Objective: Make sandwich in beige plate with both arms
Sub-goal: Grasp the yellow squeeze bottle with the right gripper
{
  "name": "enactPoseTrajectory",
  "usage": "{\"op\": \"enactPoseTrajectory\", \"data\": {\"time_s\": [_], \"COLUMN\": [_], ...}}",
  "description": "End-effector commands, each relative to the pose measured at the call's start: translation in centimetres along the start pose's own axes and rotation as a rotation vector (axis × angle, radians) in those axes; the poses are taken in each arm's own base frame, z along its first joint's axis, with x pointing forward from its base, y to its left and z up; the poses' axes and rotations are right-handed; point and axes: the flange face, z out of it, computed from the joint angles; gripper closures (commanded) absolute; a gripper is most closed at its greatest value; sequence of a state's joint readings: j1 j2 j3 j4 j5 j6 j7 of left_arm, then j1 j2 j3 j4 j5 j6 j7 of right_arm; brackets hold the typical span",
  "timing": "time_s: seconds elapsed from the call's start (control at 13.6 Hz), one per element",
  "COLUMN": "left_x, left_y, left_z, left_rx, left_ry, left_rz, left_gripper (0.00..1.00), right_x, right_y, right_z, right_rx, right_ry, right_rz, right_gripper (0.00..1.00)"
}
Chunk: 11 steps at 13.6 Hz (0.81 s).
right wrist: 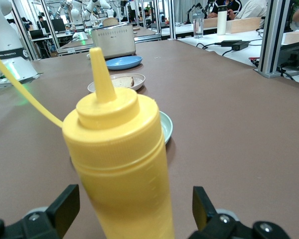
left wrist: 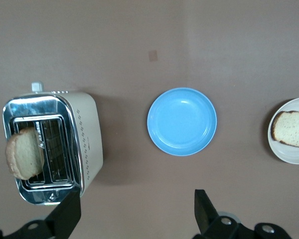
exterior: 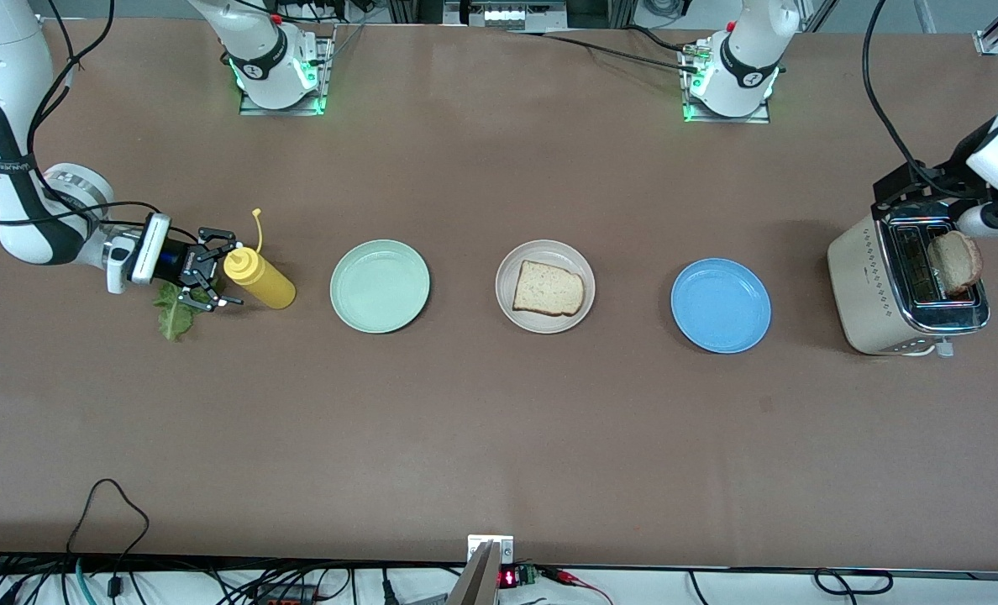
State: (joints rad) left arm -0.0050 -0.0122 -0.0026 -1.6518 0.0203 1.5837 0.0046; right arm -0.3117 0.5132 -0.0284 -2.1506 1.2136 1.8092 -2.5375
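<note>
We count three plates: one mint-green plate (exterior: 379, 286), one beige plate (exterior: 544, 255) and one blue plate (exterior: 720, 305). We see two bread slices, one slice on the beige plate (exterior: 548, 288) and one in the toaster (exterior: 954, 262). There is one toaster (exterior: 864, 286), one yellow squeeze bottle (exterior: 260, 278), one lettuce leaf (exterior: 175, 315), and two arms.
</note>
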Motion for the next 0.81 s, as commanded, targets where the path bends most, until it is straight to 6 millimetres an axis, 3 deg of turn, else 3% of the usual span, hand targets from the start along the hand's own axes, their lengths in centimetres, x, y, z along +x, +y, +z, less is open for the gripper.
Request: {"op": "enactPoseTrajectory", "data": {"time_s": [0.0, 0.22, 0.59, 0.66, 0.74], "left_x": [-0.4, -0.1, 1.1, 1.1, 1.3], "left_y": [-0.1, -0.1, -0.1, 0.2, 0.0], "left_z": [0.1, -0.1, 0.4, 0.0, -1.7], "left_rx": [0.0, 0.0, -0.001, -0.007, -0.091], "left_ry": [0.037, 0.066, 0.065, 0.073, 0.109], "left_rz": [-0.01, -0.012, -0.015, -0.02, -0.069], "left_gripper": [0.0, 0.0, 0.0, 0.0, 0.0], "right_x": [-1.1, -1.5, -0.5, -0.2, -0.2], "right_y": [0.0, 0.0, 0.4, 0.7, 0.8], "right_z": [0.8, 1.7, 3.7, 3.7, 3.7], "right_rx": [-0.007, -0.019, -0.019, -0.022, -0.022], "right_ry": [0.04, 0.059, 0.079, 0.078, 0.078], "right_rz": [-0.01, 0.003, 0.001, -0.005, -0.005], "right_gripper": [0.0, 0.0, 0.03, 0.12, 0.37]}}
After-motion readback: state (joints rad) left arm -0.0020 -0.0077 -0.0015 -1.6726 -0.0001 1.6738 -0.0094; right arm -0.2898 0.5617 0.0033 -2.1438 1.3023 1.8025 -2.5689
